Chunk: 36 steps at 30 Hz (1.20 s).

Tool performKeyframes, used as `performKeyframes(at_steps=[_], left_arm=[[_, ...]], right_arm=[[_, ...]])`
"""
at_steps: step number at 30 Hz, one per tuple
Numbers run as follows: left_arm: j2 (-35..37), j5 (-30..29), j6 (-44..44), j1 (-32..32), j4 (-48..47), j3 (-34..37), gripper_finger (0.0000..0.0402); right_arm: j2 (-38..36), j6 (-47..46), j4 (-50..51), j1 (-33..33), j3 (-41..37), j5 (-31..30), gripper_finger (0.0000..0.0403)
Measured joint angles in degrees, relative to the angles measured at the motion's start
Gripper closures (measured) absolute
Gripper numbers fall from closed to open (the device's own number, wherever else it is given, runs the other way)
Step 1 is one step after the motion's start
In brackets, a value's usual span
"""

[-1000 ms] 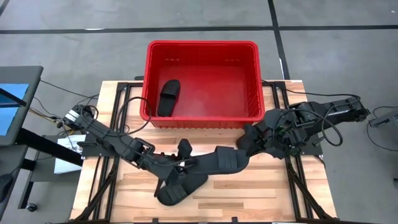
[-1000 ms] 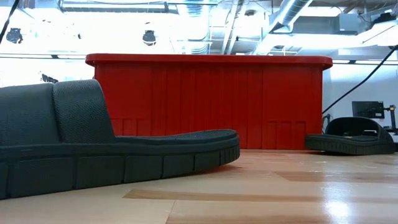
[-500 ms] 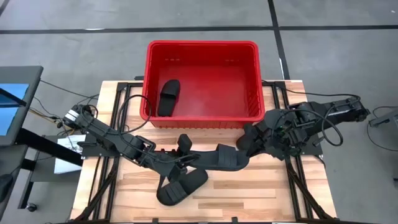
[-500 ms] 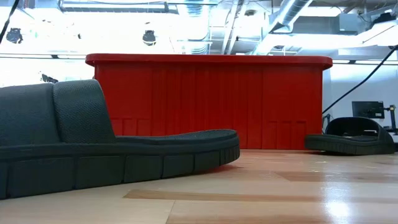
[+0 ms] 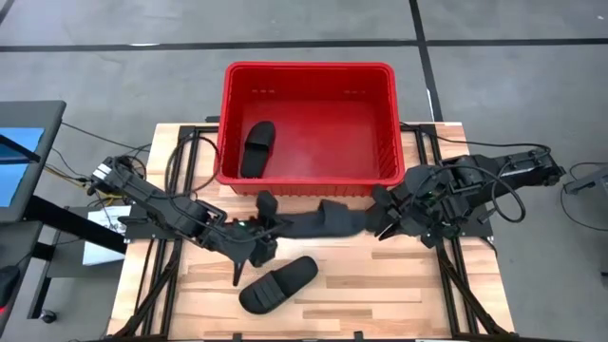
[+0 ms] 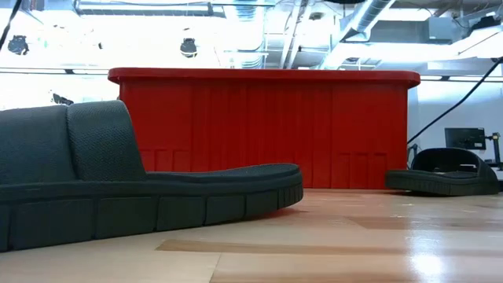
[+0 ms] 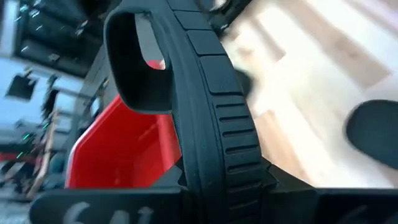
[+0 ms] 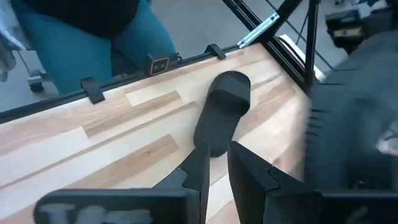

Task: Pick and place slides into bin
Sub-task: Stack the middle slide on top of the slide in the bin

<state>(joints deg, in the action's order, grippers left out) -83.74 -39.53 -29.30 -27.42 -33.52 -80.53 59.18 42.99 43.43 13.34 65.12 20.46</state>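
Observation:
The red bin (image 5: 309, 123) stands at the table's far edge with one black slide (image 5: 257, 149) lying on its floor. My left gripper (image 5: 269, 226) is shut on a second slide (image 5: 318, 221), which is turned on its edge just in front of the bin's near wall. My right gripper (image 5: 380, 228) stands beside that slide's other end, its fingers (image 8: 198, 168) slightly apart with nothing between them. A third slide (image 5: 277, 283) lies sole-down on the wood near the front edge. In the low view another slide (image 6: 444, 177) lies on the table at the right. My left gripper pinches the slide's sole (image 7: 221, 168) between its two fingers, at the end away from the strap (image 7: 140, 68). The fingers come level from the table's left and lie along the slide. The slide is held up in the air, turned on its side edge. Its far end is off the wood.
The bin's near rim (image 5: 294, 185) lies right behind the held slide. Black frame rails (image 5: 180, 161) run along both table sides. A person in teal trousers (image 8: 93, 37) stands beyond the table's near edge. Bare wood (image 5: 399, 294) lies at the front right.
My left gripper has gone from above the front slide toward the bin. The middle slide has moved with it toward the far edge and has turned from sole-down onto its side edge. The front slide lies uncovered where it was.

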Motion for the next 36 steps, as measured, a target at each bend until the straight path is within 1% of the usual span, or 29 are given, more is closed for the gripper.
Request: performKeyframes(at_steps=[3,5,11,14,17,24,29,31,33,36], left_arm=[[1.5,-3.6,1.7,0.0,-2.0,0.0,0.0363],[2.7,-7.1,2.4,0.0,-2.1,0.0,0.0363],[5.7,-21.2,2.9,0.9,-2.2,0.0,0.0363],[6.6,-27.7,2.9,2.1,-2.2,0.0,0.0363],[7.2,-31.8,2.8,4.1,-3.3,0.0,0.0363],[7.6,-32.6,4.7,12.2,-7.3,0.0,0.0363],[7.6,-32.7,9.0,18.9,-12.9,0.0,0.0363],[7.6,-32.3,10.9,21.4,-15.9,0.0,0.0363],[7.6,-30.3,13.7,23.6,-18.8,0.0,0.0363],[7.6,-24.8,18.4,26.7,-23.0,0.0,0.0363]], right_arm=[[0.0,-2.7,0.3,0.0,0.0,-3.1,0.0352],[0.0,-4.8,0.7,0.0,0.0,-5.6,0.0352],[0.0,-13.3,0.9,0.0,0.0,-13.7,0.0353],[0.0,-17.7,1.1,0.0,0.0,-16.5,0.0353],[0.0,-21.3,1.1,0.0,0.0,-18.0,0.0353],[0.0,-26.4,1.1,0.0,0.0,-17.9,0.0353],[0.1,-26.7,1.1,0.0,0.0,-17.9,0.0353],[0.1,-28.2,1.1,0.0,0.0,-17.9,0.0353],[0.1,-29.9,1.1,0.0,-0.1,-17.9,0.0353],[0.1,-31.2,1.1,0.0,-0.1,-17.9,0.0353]])
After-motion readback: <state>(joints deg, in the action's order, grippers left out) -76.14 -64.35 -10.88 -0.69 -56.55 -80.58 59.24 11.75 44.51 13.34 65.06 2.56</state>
